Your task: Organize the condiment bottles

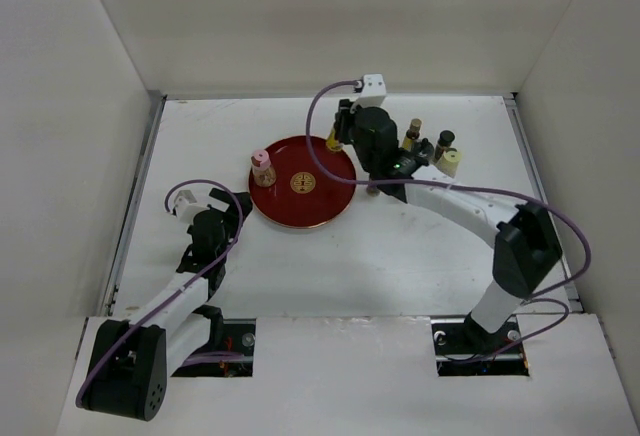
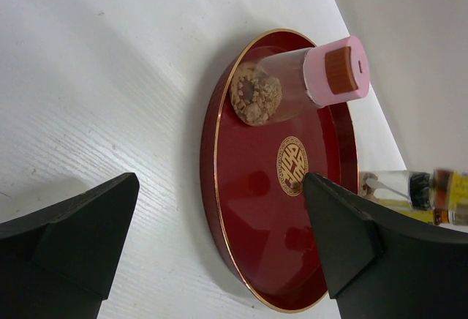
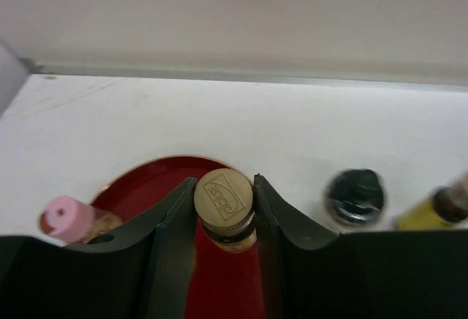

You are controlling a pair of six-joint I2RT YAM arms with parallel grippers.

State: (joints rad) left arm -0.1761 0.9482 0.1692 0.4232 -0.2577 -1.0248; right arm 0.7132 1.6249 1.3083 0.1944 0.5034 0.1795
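A round red tray (image 1: 322, 206) with a gold emblem lies mid-table. A pink-capped bottle (image 1: 263, 168) stands on its left part and also shows in the left wrist view (image 2: 307, 81). My right gripper (image 3: 224, 180) is shut on a gold-capped bottle (image 3: 224, 196) of yellowish contents, held at the tray's far right rim (image 1: 332, 141). At least four more bottles stand right of the tray, among them a dark one (image 1: 413, 131), a black-capped one (image 1: 445, 141) and a pale yellow-capped one (image 1: 452, 162). My left gripper (image 1: 228, 206) is open and empty, left of the tray (image 2: 248, 260).
White walls enclose the table on three sides. In the right wrist view a black-capped bottle (image 3: 355, 194) and a yellow bottle (image 3: 439, 209) stand right of the fingers. The right arm reaches over the bottles on the right.
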